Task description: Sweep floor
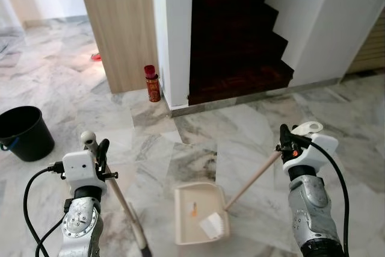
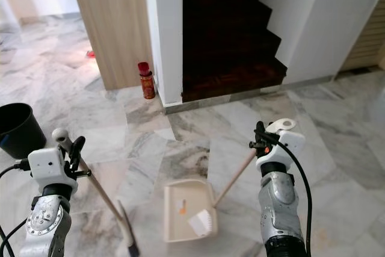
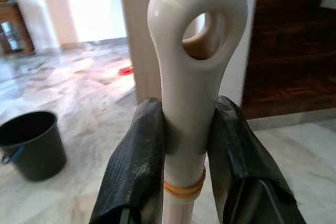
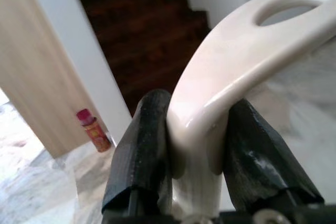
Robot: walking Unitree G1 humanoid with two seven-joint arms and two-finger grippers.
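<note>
My left gripper [image 1: 98,147] is shut on the cream looped handle [image 3: 195,51] of a long stick; its dark head [image 1: 142,242] rests on the marble floor to the left of the dustpan. My right gripper [image 1: 287,141] is shut on a second cream handle [image 4: 236,61]. That stick [image 1: 252,180] slants down to the right edge of the cream dustpan [image 1: 187,233]. The dustpan lies flat on the floor between my arms. A small orange scrap [image 1: 194,210] sits inside it.
A black bucket [image 1: 24,132] stands on the floor to the left. A red can [image 1: 152,82] stands by the white wall corner, beside a wooden panel [image 1: 120,22]. Dark stairs [image 1: 234,34] rise ahead. A small red item [image 1: 96,56] lies far left.
</note>
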